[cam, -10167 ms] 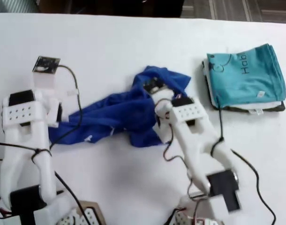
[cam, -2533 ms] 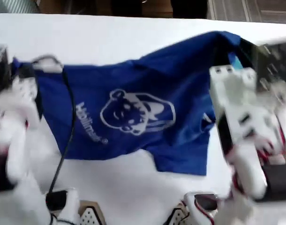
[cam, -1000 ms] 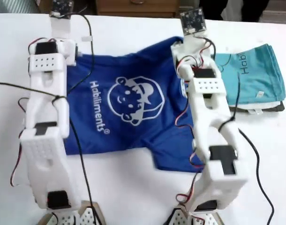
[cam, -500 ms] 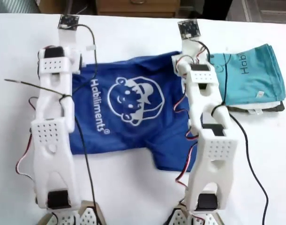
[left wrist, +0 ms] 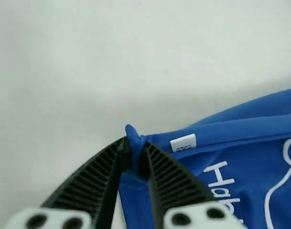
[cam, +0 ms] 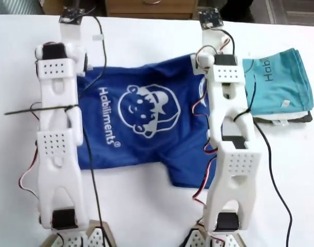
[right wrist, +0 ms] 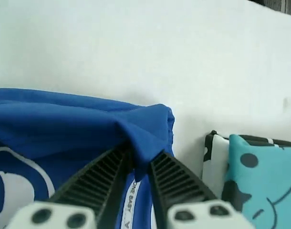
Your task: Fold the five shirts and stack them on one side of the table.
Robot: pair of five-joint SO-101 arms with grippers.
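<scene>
On a white table (cam: 146, 36), a blue shirt (cam: 146, 139) lies spread print-up towards the far edge. Its two far corners are each pinched between closed jaws, one by the left gripper (left wrist: 135, 144), the other by the right gripper (right wrist: 141, 152). A folded stack (cam: 273, 85) sits by the right edge.

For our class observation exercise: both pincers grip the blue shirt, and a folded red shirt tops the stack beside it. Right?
No: the folded shirt on top is teal, not red; the high view shows it. Left pincer and right pincer do grip the blue shirt.
</scene>
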